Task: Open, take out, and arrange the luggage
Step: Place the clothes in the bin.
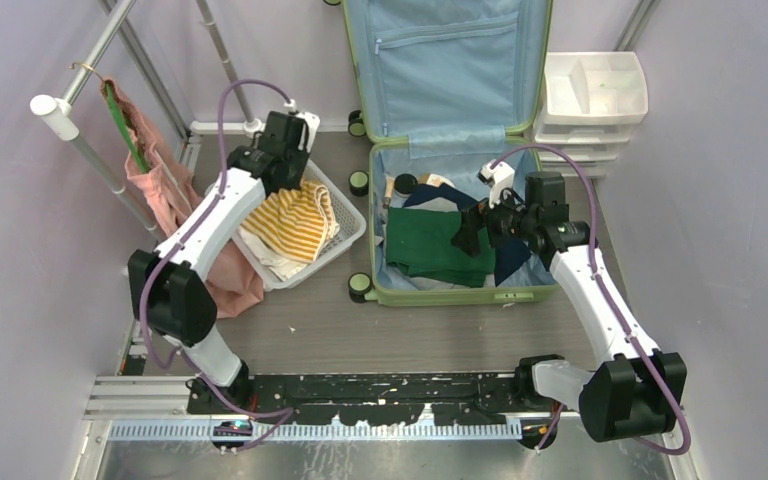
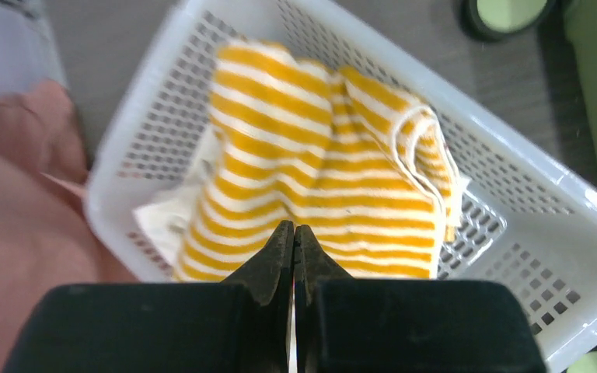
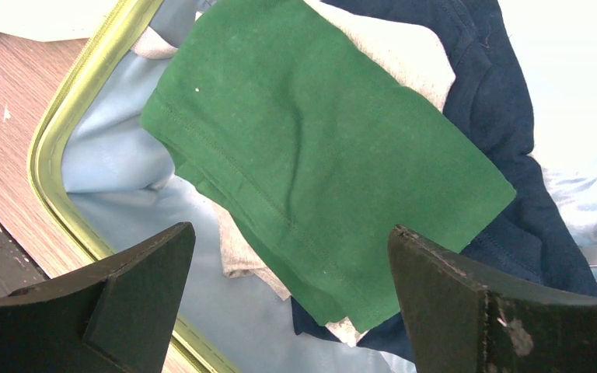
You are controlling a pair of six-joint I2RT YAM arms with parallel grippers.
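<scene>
The large light-green hard-shell suitcase (image 1: pixel 440 297) lay open on the table in front of the right arm (lid raised at the back), with clothes heaped in its lower half. The right gripper (image 3: pixel 288 233) hovered with jaws spread wide over a folded dark-green cotton garment (image 3: pixel 319 171) lying on a navy garment (image 3: pixel 505 101). The left gripper (image 2: pixel 295 241), tips pressed together on nothing, hung above the yellow-and-white striped top (image 2: pixel 311 171) in the white mesh plastic basket (image 2: pixel 163 116). A deep pinch would probably snag both layers or the pale lining, dragging the pile out.
</scene>
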